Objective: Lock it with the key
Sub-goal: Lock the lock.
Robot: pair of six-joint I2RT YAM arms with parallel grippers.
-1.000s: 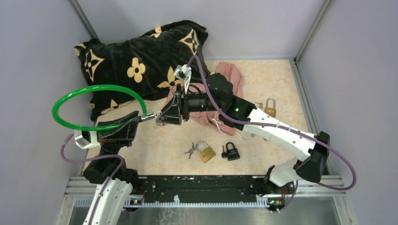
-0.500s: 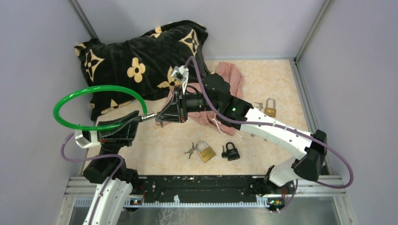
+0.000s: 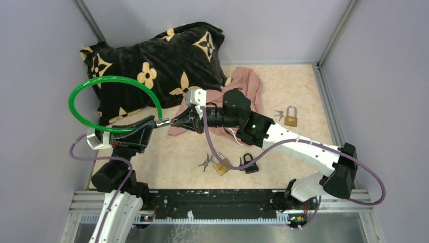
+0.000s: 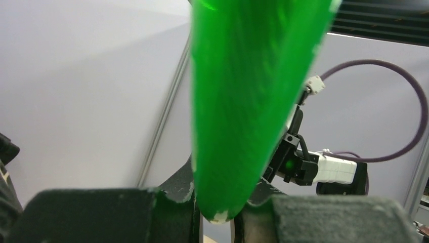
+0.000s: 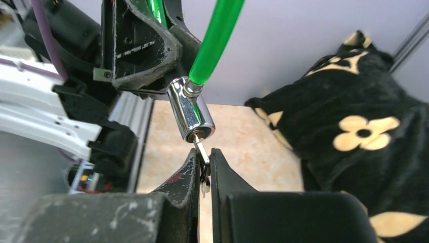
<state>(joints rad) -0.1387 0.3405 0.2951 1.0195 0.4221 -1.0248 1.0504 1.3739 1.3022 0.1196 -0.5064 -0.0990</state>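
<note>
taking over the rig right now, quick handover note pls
Grippers: left gripper shut on the green cable lock, holding it up; right gripper shut on the key.
Done: the key tip is in the end of the chrome cylinder.
Left: turn the key to lock, then let go. Whether it has been turned at all cannot be told.
</note>
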